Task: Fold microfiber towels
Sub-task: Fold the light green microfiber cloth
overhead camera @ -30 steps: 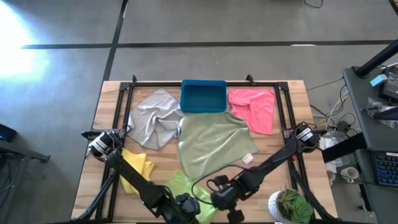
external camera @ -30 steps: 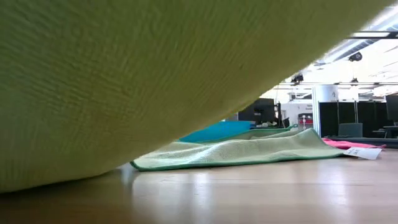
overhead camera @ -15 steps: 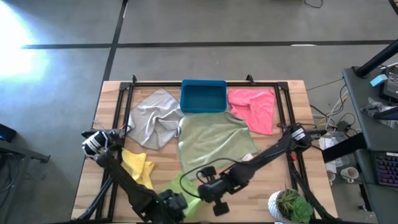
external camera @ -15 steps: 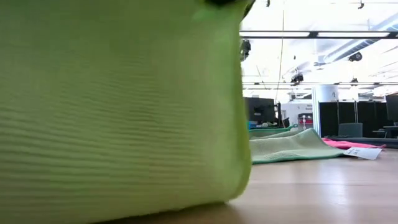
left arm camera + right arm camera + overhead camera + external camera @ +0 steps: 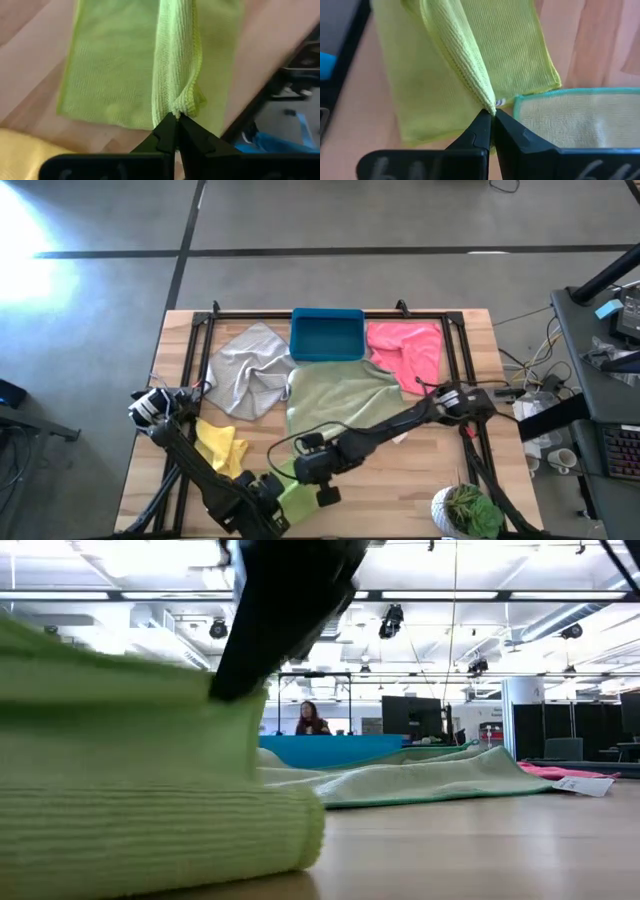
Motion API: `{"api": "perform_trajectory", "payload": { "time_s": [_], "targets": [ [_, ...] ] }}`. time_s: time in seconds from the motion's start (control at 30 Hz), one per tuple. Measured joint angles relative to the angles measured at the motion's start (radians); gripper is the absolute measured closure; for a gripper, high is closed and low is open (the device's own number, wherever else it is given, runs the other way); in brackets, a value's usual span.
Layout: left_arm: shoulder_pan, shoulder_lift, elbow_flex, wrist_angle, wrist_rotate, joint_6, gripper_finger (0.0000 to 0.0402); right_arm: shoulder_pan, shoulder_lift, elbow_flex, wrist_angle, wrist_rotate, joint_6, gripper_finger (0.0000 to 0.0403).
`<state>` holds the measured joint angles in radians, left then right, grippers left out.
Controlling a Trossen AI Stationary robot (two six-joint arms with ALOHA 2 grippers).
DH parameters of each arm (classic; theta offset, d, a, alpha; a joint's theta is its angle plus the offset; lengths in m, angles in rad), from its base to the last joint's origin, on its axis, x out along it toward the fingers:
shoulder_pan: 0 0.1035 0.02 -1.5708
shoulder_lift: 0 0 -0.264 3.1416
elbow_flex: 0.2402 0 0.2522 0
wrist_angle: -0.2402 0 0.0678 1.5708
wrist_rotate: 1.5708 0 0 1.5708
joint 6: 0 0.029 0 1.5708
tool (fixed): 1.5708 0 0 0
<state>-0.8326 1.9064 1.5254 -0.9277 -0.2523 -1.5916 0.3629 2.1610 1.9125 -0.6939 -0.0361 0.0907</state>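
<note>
No legible text, label, brand, number or sign; the white tag (image 5: 583, 785) on the table is unreadable.

Dark jointed arms trailing black cables, black wrist housings.

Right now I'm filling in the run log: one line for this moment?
step: folding lime towel | left gripper: shut on its edge | right gripper: shut on its edge | sage towel: flat, unfolded

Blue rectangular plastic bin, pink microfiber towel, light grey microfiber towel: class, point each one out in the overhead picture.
Blue rectangular plastic bin (image 5: 327, 336), high view, on its inside floor.
Pink microfiber towel (image 5: 408, 348), high view, on the middle of the cloth.
Light grey microfiber towel (image 5: 246, 370), high view, on its crumpled centre.
</note>
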Motion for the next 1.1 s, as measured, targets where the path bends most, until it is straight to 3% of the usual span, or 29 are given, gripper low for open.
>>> {"api": "perform_trajectory", "payload": {
  "time_s": [0.37, 0.57, 0.87, 1.1],
  "targets": [
    [0.002, 0.001, -0.040, -0.003, -0.001, -0.003, 0.0401, -0.025, 0.118, 0.140, -0.099, -0.016, -0.050, 0.0392],
    [0.001, 0.001, -0.059, -0.002, 0.000, -0.041, 0.0394, -0.029, 0.121, 0.171, -0.092, -0.016, -0.062, 0.0364],
    [0.002, -0.016, -0.062, -0.120, 0.033, -0.137, 0.0314, -0.077, 0.121, 0.187, -0.084, -0.010, -0.012, 0.0296],
    [0.003, -0.070, -0.062, -0.171, 0.098, -0.122, 0.0261, -0.100, 0.078, 0.191, -0.207, -0.026, -0.015, 0.0275]
  ]
}}
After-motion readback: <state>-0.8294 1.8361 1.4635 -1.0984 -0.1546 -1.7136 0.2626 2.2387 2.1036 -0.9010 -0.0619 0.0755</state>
